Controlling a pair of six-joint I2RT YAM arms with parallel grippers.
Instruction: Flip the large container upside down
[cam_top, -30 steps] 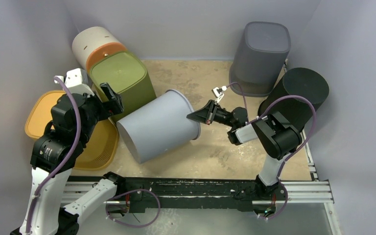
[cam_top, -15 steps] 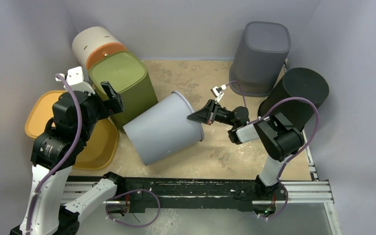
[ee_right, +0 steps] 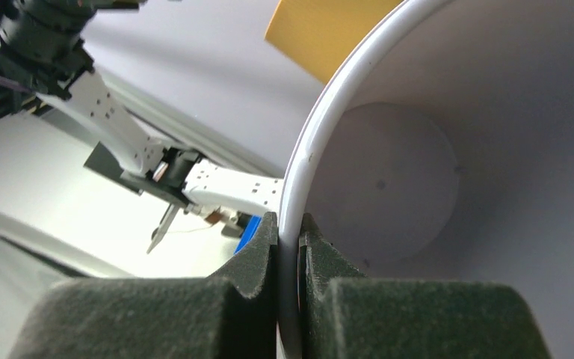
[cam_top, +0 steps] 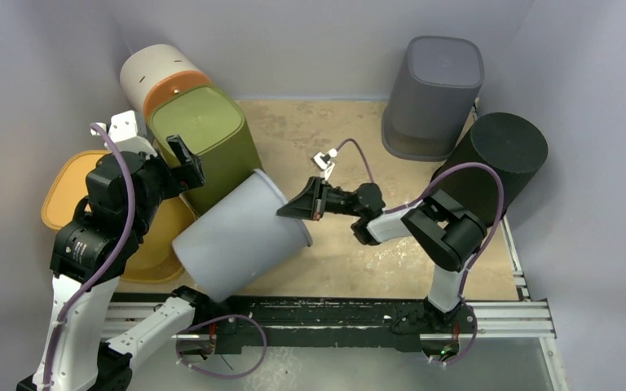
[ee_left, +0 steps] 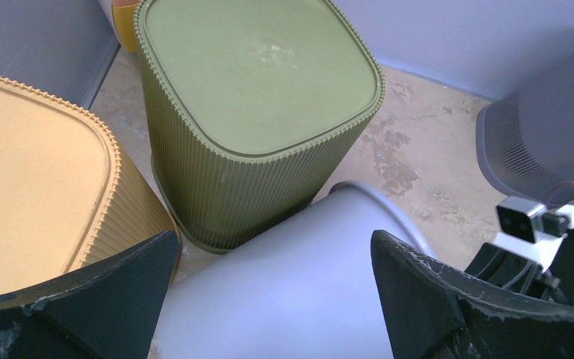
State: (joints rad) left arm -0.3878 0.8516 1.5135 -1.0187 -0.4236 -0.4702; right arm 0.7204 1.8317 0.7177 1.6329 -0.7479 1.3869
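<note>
The large container (cam_top: pixel 236 240) is a pale grey round bucket lying tilted on its side. Its open mouth faces right and its closed bottom points toward the near left. My right gripper (cam_top: pixel 291 209) is shut on the rim. In the right wrist view the fingers (ee_right: pixel 254 254) pinch the white rim (ee_right: pixel 329 105), one inside and one outside the wall. My left gripper (cam_top: pixel 181 159) hangs open above the container's left side. In the left wrist view the container (ee_left: pixel 306 292) fills the gap between the spread fingers (ee_left: pixel 418 284), apart from both.
An olive ribbed bin (cam_top: pixel 204 134) stands upside down just behind the container. A yellow-orange bin (cam_top: pixel 65 195) is at the left, with a white and orange cylinder (cam_top: pixel 159 77) at the back left. A grey bin (cam_top: pixel 440 90) and a black cylinder (cam_top: pixel 497 155) stand at the right. The rail (cam_top: pixel 334 314) runs along the near edge.
My right gripper has moved left with the rim in it. The container has swung and slid toward the near left. The left arm has barely moved.
</note>
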